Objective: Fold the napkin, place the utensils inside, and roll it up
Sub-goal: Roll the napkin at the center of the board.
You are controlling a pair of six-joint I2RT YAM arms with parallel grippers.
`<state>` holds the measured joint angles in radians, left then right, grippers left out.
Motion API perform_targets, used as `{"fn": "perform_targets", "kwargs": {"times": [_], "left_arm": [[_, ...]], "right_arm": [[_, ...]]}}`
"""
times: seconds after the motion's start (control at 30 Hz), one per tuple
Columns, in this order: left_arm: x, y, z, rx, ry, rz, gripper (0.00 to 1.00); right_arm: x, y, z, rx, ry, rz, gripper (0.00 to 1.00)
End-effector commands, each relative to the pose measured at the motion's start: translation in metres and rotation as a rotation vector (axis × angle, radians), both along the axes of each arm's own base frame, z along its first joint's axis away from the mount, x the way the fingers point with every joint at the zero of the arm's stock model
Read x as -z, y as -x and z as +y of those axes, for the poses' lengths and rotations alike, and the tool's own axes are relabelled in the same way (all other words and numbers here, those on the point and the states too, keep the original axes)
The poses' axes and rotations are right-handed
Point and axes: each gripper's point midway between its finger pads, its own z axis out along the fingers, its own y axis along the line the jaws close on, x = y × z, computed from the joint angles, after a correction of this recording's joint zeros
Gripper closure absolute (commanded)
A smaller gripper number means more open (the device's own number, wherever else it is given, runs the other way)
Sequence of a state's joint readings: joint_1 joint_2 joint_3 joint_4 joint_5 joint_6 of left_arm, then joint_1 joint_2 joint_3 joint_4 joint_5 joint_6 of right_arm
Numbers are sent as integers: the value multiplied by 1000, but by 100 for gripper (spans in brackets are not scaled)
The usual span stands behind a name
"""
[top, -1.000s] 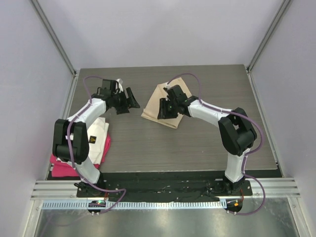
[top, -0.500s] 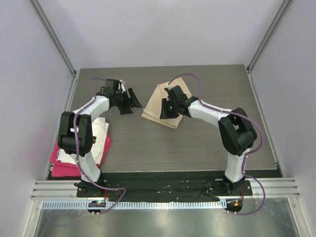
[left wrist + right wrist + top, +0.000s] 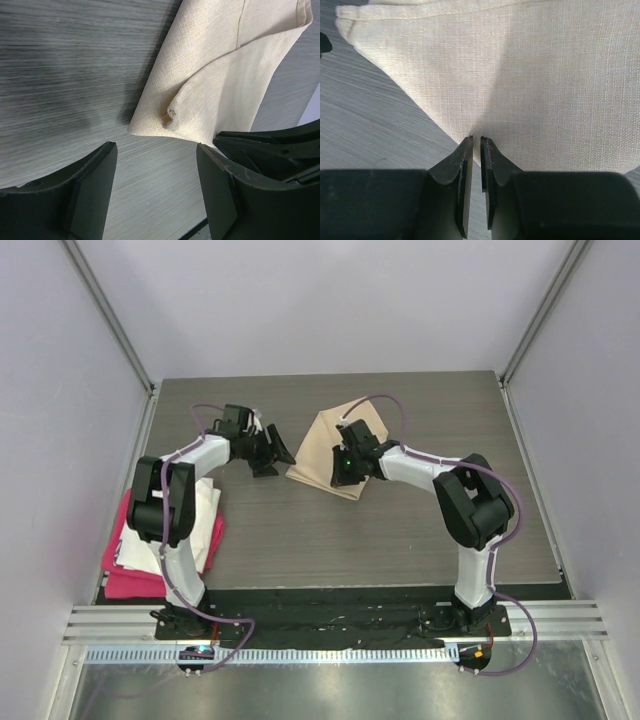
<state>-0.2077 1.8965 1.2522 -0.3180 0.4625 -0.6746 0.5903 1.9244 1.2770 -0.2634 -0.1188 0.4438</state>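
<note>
The beige napkin [image 3: 318, 440] lies folded on the dark table, at the back middle. My right gripper [image 3: 343, 472] is at its near edge; in the right wrist view the two fingers [image 3: 476, 139] are pinched almost together on the edge of the napkin [image 3: 520, 75], and a crease runs up from the tips. My left gripper [image 3: 270, 450] hangs open just left of the napkin's left corner. In the left wrist view its fingers [image 3: 157, 147] stand wide over bare table, with the napkin's [image 3: 215, 75] folded corner just ahead. The utensils are out of view.
A white cloth with a dark logo [image 3: 195, 520] lies on a pink-red cloth [image 3: 125, 575] at the table's left edge, beside the left arm's base. Grey walls close in the table [image 3: 300, 530] at the back and both sides.
My right gripper's fingers have closed on the napkin's near edge. My left arm has swung right toward the napkin's left corner, and its jaws have narrowed slightly.
</note>
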Motion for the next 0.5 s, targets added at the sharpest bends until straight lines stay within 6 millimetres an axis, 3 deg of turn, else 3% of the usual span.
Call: {"fn": "perform_targets", "kwargs": {"times": [0.0,0.27,0.47], "left_arm": [[-12,-9,-15,31,56,-47,31],[-5,-5,-22,46,62,-35,32],[4,0,-22,39,46,-11,41]], "right_arm": [[0,-9,-2,5,5,-40,80],[11,-7,-3,3,18,-17,81],[15,-5,-3,3,19,-10,82]]}}
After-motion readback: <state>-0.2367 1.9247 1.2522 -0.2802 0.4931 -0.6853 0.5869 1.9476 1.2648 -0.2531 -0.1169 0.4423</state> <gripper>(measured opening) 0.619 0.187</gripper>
